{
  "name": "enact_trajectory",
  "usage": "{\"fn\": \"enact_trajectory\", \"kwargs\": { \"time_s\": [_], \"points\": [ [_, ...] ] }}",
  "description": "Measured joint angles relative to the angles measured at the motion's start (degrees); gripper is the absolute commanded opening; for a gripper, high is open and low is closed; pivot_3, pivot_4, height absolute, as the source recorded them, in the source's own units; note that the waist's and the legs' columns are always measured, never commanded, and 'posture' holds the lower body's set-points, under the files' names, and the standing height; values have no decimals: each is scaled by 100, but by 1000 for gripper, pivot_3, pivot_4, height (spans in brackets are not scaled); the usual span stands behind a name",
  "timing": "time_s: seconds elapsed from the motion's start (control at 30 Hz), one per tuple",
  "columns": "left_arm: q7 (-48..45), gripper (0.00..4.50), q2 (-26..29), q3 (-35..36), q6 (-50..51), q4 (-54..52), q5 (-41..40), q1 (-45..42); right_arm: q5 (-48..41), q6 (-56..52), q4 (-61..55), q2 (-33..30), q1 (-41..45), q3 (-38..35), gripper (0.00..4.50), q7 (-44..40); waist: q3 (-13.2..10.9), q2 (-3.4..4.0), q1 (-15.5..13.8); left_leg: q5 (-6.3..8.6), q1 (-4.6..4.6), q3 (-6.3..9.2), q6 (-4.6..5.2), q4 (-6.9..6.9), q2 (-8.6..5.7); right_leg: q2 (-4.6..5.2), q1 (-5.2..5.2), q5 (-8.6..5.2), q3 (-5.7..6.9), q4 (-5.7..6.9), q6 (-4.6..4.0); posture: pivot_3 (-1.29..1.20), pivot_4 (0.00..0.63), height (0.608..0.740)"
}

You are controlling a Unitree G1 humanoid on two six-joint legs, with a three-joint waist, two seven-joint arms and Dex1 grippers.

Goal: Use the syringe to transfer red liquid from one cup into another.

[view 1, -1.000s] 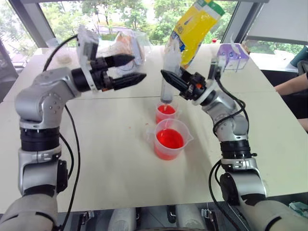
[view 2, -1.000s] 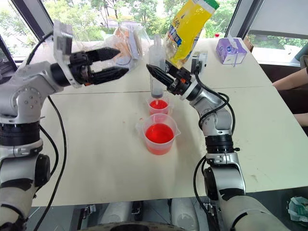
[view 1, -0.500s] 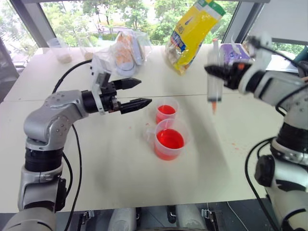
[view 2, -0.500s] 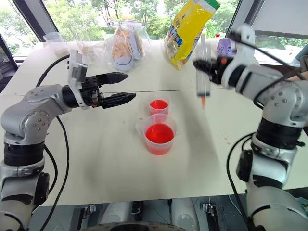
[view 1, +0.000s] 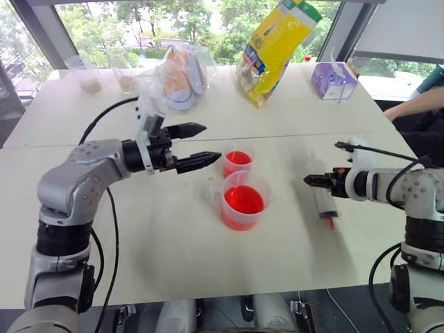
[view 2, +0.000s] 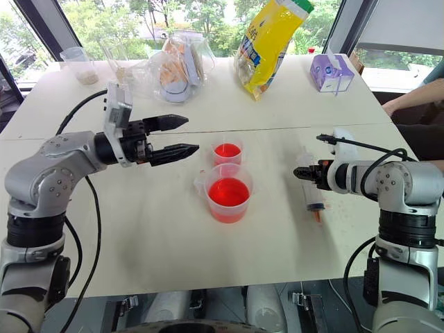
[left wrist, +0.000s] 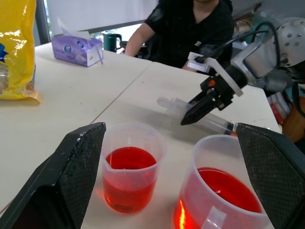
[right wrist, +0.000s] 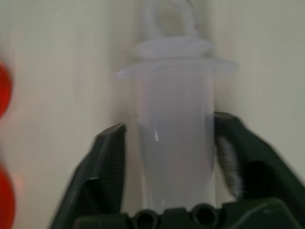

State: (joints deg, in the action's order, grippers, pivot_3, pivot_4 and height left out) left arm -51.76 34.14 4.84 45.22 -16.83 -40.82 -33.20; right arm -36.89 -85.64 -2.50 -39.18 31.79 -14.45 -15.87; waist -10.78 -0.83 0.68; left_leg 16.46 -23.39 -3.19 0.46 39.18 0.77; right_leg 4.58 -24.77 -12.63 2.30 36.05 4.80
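One thing, syringe (view 2: 313, 200): flat on the bench (view 2: 173, 243), lying between the right tool's fingers.
Long axis: across that tool's line, orange tip nearest the robot.
Right tool (view 2: 303, 174): jaws parted around the barrel, no squeeze visible.
Left tool (view 2: 182, 136): wide open, empty, to the left of both cups.

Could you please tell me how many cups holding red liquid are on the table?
2: the small cup and the larger measuring cup just in front of it, mid-table.
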Motion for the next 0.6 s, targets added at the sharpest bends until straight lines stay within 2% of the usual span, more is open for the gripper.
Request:
{"fn": "enact_trajectory", "kwargs": {
  "time_s": [0.03,0.17,0.27,0.43,0.6],
  "points": [
    [14,4500,11,0,51,-42,-31,8,24,17,7,0,0,6,4459,-41,0,0,0,0,0,0,0,0,0,0,0,0,0,0,0,0,150,740],
    [69,4500,25,0,104,-153,-126,63,74,90,2,-45,17,6,4459,-205,0,0,-1,0,1,2,0,0,0,-1,0,0,1,1,0,0,150,740],
    [82,4500,141,0,185,-178,-199,98,40,117,-110,-406,93,-5,4459,-511,0,0,-2,0,0,2,0,0,0,-1,0,0,1,0,1,0,150,740],
    [90,4500,336,30,332,-289,-369,206,-500,388,-1119,-1176,65,-176,4459,-1521,-1,-1,-5,1,0,7,0,-2,2,-3,1,-2,4,-2,2,0,150,740],
    [67,4500,638,121,449,-437,-518,435,-1320,545,-2122,-1849,-462,-632,4459,-2654,-1,-2,-14,1,0,6,1,-1,3,-2,1,-4,4,-4,4,0,150,740]
  ]
}}
